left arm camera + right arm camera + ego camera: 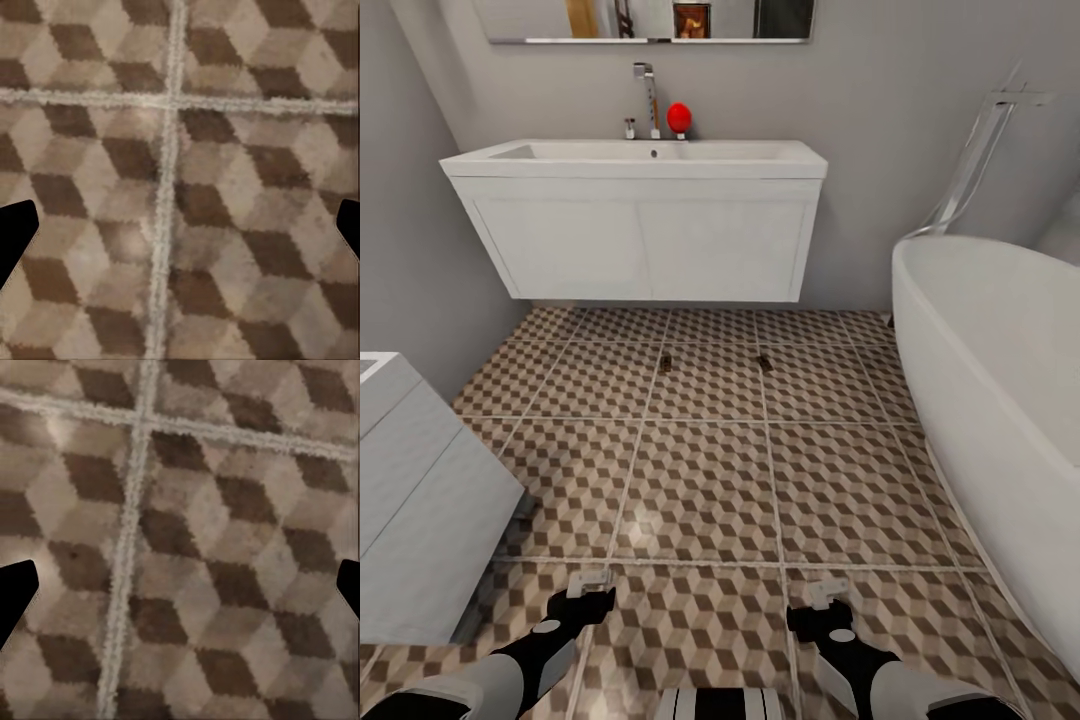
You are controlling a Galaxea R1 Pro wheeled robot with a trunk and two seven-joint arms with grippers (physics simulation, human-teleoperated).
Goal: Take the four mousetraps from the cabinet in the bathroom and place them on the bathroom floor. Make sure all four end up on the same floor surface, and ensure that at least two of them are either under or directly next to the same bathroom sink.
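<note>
Brown mousetraps [666, 362] seemingly lie well beyond both empty grippers [590, 585].

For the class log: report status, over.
Left gripper and right gripper open, empty. Two mousetraps on bathroom floor before sink. Nothing between.

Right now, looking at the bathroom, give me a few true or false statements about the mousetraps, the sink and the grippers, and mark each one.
1. Two mousetraps, one and another, lie on the tiled floor in front of the sink. True.
2. The left gripper holds a mousetrap. False: its fingers are spread with only floor between them.
3. The right gripper is open. True.
4. The bathtub stands to the left of the sink. False: it is on the right.
</note>
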